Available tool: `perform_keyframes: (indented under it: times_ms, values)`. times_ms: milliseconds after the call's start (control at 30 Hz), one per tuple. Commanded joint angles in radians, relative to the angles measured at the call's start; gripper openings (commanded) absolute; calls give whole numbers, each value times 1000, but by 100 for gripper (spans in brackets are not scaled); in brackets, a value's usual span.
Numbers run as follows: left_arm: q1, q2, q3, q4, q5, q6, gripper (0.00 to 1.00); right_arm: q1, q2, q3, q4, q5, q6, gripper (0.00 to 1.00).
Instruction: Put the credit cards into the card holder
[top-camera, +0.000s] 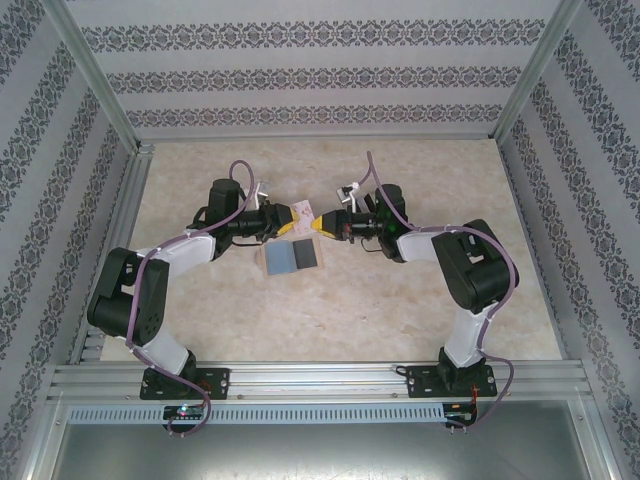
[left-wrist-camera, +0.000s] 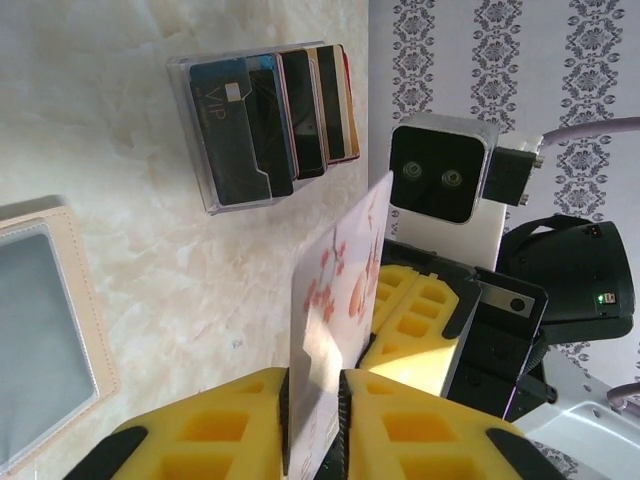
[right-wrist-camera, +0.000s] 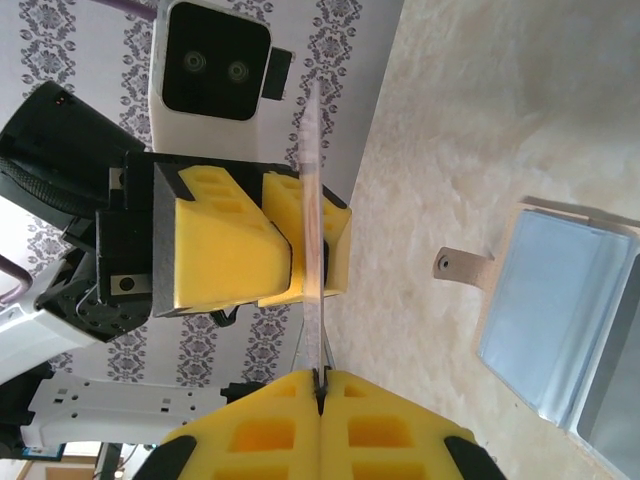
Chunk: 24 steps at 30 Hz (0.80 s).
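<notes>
A white credit card with a pink floral print (left-wrist-camera: 335, 300) hangs upright above the table, held from one end. My left gripper (left-wrist-camera: 314, 385) is part open around its near end, and in the top view that gripper (top-camera: 284, 225) faces my right gripper (top-camera: 322, 224) with the card (top-camera: 303, 211) between them. Seen edge-on, the card (right-wrist-camera: 314, 200) is pinched at its tip by my right gripper (right-wrist-camera: 320, 378), which is shut on it. The beige card holder (top-camera: 291, 258) lies open on the table just in front of the grippers, its clear pockets (right-wrist-camera: 555, 305) showing, and its edge (left-wrist-camera: 45, 320) is at the left.
A clear plastic box (left-wrist-camera: 262, 120) with several more cards standing in it lies on the table beyond the left gripper. Patterned walls and metal rails (top-camera: 100, 110) enclose the marbled table (top-camera: 350, 300).
</notes>
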Motion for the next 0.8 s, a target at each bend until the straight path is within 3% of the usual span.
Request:
perform_keyframes:
  times_ms: [0,67,167,300,400,500,767]
  values:
    - [6,-11,-10,45,29,-1,21,27,22,26,36,-32,4,2]
    - [7,-10,-9,44,28,0,17,28,30,29,37,-33,5,2]
    - [7,-10,-12,45,29,4,0,27,38,26,44,-31,12,2]
    - [7,-16,-18,24,21,16,0,19,36,20,40,-25,7,3]
    - [11,-23,-13,-76,2,71,0,14,39,17,25,-18,-7,20]
    - [26,-36,-24,-200,-39,132,0,3,32,6,-55,12,-74,30]
    - [34,-35,-45,-424,-133,306,0,13,78,31,-364,114,-294,28]
